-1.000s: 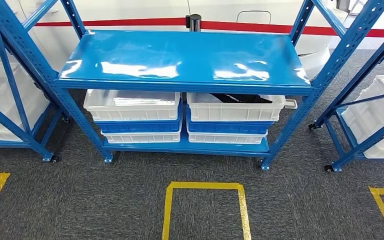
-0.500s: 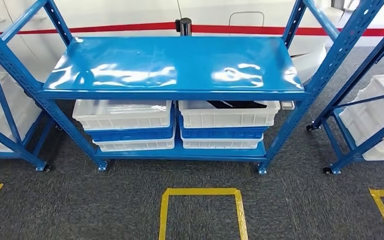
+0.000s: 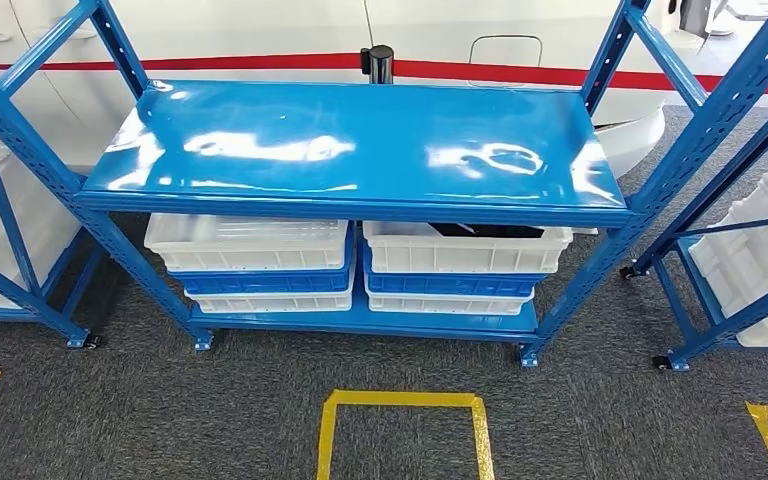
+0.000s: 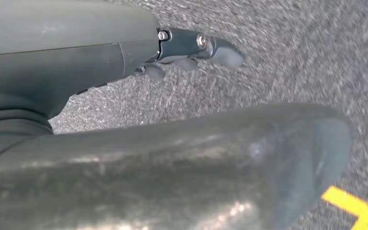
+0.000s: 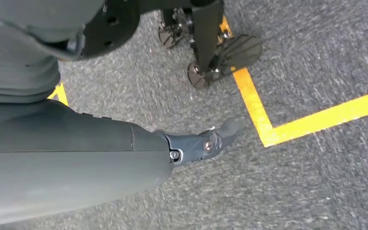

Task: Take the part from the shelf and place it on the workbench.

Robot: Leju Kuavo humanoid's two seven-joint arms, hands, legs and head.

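A blue shelf rack (image 3: 360, 140) stands straight ahead with a bare, glossy top board. On its lower board sit two stacks of white and blue bins. A black part (image 3: 487, 231) lies in the right top bin (image 3: 465, 252), mostly hidden under the top board. The left top bin (image 3: 245, 245) holds clear, shiny plastic. My left hand (image 4: 124, 62) hangs over the grey carpet, fingers (image 4: 191, 50) apart and holding nothing. My right hand (image 5: 124, 153) also hangs over the carpet, its fingers (image 5: 206, 141) stretched out and empty.
More blue racks with white bins flank the shelf on the left (image 3: 10, 200) and right (image 3: 750, 240). A yellow tape square (image 3: 400, 402) marks the carpet before the shelf. A black post (image 3: 377, 62) stands behind, before a white vehicle, with a red belt strung from it.
The whole head view has shifted: the shelf now sits lower and slightly larger in the picture, so the camera has moved. Nothing on the shelf has moved.
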